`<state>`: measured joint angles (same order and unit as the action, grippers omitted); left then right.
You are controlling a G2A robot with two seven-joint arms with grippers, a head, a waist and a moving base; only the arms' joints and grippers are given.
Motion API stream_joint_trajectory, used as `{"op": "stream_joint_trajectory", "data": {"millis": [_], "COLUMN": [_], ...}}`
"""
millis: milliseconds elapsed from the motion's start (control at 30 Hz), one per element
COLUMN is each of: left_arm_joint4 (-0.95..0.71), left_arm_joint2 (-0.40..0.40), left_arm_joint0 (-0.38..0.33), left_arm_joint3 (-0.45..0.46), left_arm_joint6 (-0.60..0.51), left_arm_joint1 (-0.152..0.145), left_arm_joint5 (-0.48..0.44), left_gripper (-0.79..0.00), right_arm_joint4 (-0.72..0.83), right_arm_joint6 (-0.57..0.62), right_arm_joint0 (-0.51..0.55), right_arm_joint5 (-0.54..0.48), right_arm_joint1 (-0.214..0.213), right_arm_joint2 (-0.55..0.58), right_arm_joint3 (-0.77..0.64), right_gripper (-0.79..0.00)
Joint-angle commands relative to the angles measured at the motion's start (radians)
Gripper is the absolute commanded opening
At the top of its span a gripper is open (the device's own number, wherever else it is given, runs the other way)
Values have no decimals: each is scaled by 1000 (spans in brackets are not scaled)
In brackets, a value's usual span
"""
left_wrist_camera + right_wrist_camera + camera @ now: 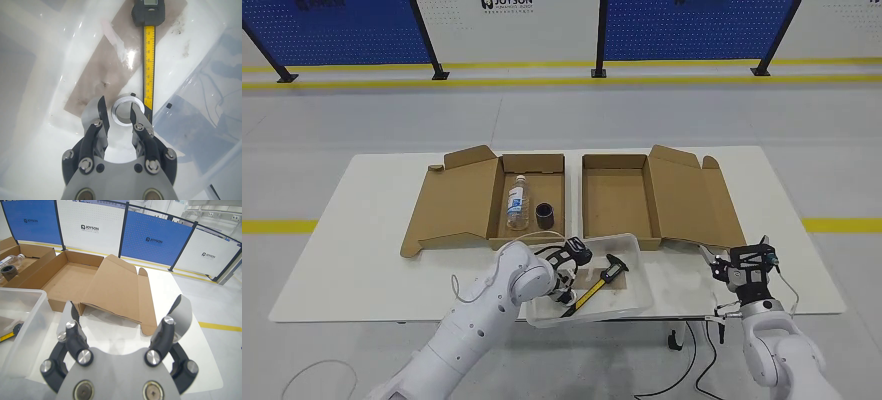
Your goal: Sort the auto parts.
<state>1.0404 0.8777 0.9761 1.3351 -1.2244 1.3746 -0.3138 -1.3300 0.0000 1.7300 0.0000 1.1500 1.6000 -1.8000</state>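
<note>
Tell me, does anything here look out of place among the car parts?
Yes: a clear plastic bottle lies on its side in the left open cardboard box, beside a dark cylindrical sleeve. It hardly looks like an auto part.

From here the ring (pixel 123 98) reads as bright polished metal, smooth and mirror-like on its rim. The caliper (pixel 148 62) has a glossy yellow scale and a matt black plastic head. The bin (pixel 47 66) is translucent plastic, glossy, smudged in places. My left gripper (pixel 117 106) has fingers (pixel 103 113) of brushed metal with ribbed matt black pads. The open box (pixel 75 275) is matt brown cardboard; the table (pixel 181 298) looks smooth and white
</note>
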Motion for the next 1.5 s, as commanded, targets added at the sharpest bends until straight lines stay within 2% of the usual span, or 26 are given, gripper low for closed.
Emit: {"op": "stream_joint_trajectory", "data": {"millis": [0,133,233,300,700,967,1167,1467], "left_arm_joint4": [-3,-6,-8,-5,-3,-40,-140,-307], "left_arm_joint2": [-1,-4,-5,-7,6,72,165,283], "left_arm_joint0": [0,1,0,0,7,15,39,110], "left_arm_joint3": [-2,-6,-6,-6,24,63,147,341], "left_arm_joint6": [0,1,5,7,36,51,39,4], "left_arm_joint1": [-1,-2,-3,-4,-14,-29,-48,-73], "left_arm_joint5": [2,5,9,11,30,46,60,89], "left_gripper": [-545,-566,-739,-785,-785,-785,-785,-785], "right_arm_joint4": [0,0,0,0,0,0,0,0], "right_arm_joint6": [0,0,0,0,0,0,0,0], "right_arm_joint0": [0,0,0,0,0,0,0,0], "right_arm_joint5": [0,0,0,0,0,0,0,0], "right_arm_joint1": [0,0,0,0,0,0,0,0], "right_arm_joint2": [0,0,0,0,0,0,0,0], "right_arm_joint3": [0,0,0,0,0,0,0,0], "right_gripper": [0,0,0,0,0,0,0,0]}}
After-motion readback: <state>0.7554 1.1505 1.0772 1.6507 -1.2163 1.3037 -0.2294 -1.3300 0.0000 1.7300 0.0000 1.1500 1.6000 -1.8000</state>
